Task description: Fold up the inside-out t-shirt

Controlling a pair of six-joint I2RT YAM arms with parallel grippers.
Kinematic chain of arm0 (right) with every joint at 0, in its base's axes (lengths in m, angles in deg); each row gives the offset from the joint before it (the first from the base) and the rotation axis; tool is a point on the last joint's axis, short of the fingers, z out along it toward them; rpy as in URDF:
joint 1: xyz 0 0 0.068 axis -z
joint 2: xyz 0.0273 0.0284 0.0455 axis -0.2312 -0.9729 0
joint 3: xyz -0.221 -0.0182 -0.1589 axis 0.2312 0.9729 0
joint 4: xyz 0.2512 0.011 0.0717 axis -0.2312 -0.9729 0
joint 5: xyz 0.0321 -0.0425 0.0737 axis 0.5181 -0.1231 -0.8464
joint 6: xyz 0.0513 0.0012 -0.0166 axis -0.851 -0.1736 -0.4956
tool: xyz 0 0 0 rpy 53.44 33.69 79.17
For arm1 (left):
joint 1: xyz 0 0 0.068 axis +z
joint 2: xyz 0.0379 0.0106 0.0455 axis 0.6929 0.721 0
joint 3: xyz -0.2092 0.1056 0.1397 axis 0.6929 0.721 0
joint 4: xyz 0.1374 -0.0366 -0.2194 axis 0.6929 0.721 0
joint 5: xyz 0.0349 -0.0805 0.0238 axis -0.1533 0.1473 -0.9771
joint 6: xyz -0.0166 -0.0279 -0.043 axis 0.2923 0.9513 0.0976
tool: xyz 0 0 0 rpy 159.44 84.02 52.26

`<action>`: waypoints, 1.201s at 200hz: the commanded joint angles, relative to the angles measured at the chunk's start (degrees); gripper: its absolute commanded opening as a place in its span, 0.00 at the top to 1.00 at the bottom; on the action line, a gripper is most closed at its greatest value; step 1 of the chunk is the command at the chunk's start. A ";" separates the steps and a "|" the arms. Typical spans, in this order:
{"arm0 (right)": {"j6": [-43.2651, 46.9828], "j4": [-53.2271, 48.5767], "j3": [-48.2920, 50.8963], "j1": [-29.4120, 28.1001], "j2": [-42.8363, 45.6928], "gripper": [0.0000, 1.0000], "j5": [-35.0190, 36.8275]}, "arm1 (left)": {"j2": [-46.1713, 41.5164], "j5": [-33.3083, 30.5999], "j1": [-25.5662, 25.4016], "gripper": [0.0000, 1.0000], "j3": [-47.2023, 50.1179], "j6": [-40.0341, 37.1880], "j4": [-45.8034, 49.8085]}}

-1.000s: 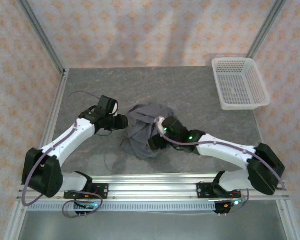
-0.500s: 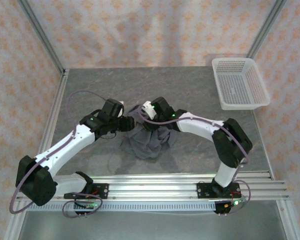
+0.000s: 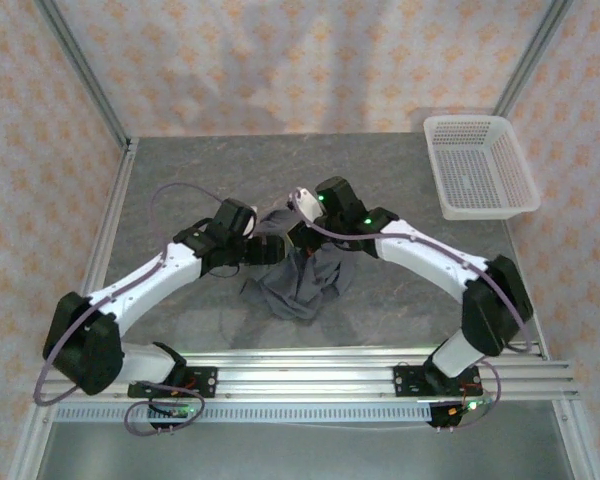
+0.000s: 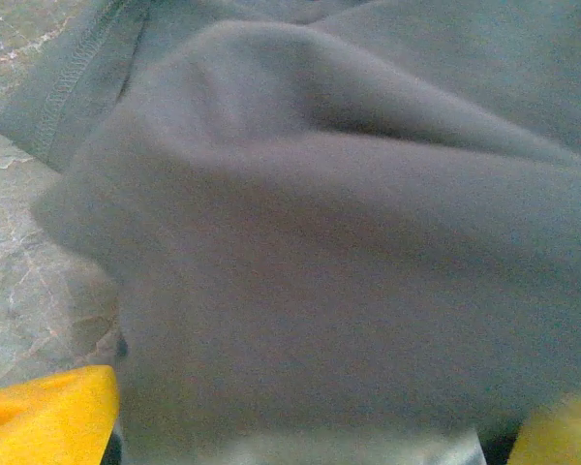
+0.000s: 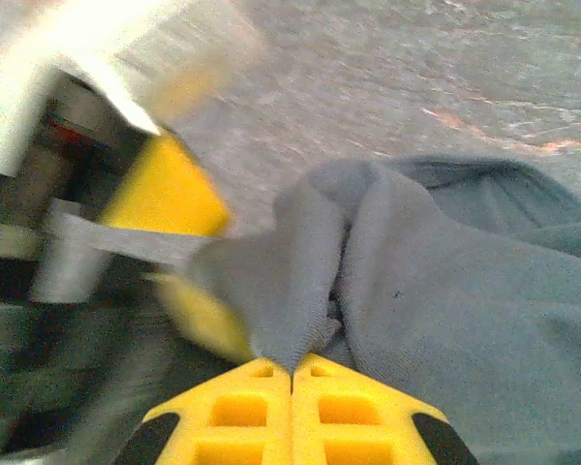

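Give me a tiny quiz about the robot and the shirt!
1. True or false: the basket is empty.
2. What is the right gripper pinching? A) basket B) shirt C) cable
3. Fill in: the shirt lies ____ on the table, not folded.
Key: 1 true; 2 B; 3 crumpled

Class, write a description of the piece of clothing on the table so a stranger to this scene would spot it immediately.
Start at the grey stone-patterned table between papered walls. Near its middle lies a crumpled heap of cloth, the t-shirt. It is dark slate-grey, soft and plain, unlike the rigid white mesh basket at the far right corner.
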 commanded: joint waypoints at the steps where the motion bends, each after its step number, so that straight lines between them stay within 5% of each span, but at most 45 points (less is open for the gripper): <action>1: -8.43 -4.26 -2.13 0.19 2.41 1.00 -9.06 | 1.93 -2.66 -0.40 0.06 -1.19 -2.40 -4.66; 16: -10.03 -6.12 -3.68 0.19 2.61 1.00 -14.62 | 2.18 -2.09 -0.41 0.07 -1.92 -5.15 -7.40; 28: -11.41 -6.96 -4.85 0.19 2.62 1.00 -14.34 | 1.76 1.36 -0.41 0.22 -1.77 -8.10 -10.98; 36: -11.77 -7.66 -5.49 0.27 2.88 1.00 -11.47 | 1.47 3.44 -0.41 0.41 -2.09 -9.45 -12.12; 46: -12.56 -8.26 -5.94 0.52 3.33 1.00 -3.55 | 0.73 5.46 -0.36 0.81 -2.12 -10.31 -13.22; 53: -12.99 -8.65 -5.99 0.86 3.71 1.00 3.45 | 0.03 6.16 -0.41 1.00 -2.20 -10.37 -13.43; 72: -14.38 -9.10 -4.81 1.99 3.85 0.97 28.24 | -2.37 8.02 -0.30 1.00 -2.02 -9.31 -13.48; 87: -11.19 -6.41 -1.45 2.47 4.93 0.78 35.89 | -4.01 11.75 -0.31 1.00 -2.34 -8.02 -13.69; 131: -5.94 12.13 19.03 2.08 15.71 0.45 21.76 | -6.15 13.89 -0.27 1.00 -5.58 -7.96 -7.93; 135: -4.67 16.40 22.39 1.80 16.74 0.28 20.32 | -6.24 14.09 -0.31 1.00 -5.63 -8.06 -7.66; 146: -0.73 25.31 29.07 0.89 17.88 0.09 18.46 | -6.53 14.38 -0.33 1.00 -5.74 -8.15 -7.34; 191: 9.55 30.16 26.56 -1.87 9.56 0.12 21.21 | -6.42 13.72 -0.30 1.00 -6.25 -8.27 -5.93; 240: 13.02 34.54 20.17 -2.09 0.72 0.38 31.82 | -7.62 12.76 -0.32 1.00 -6.60 -9.25 -3.99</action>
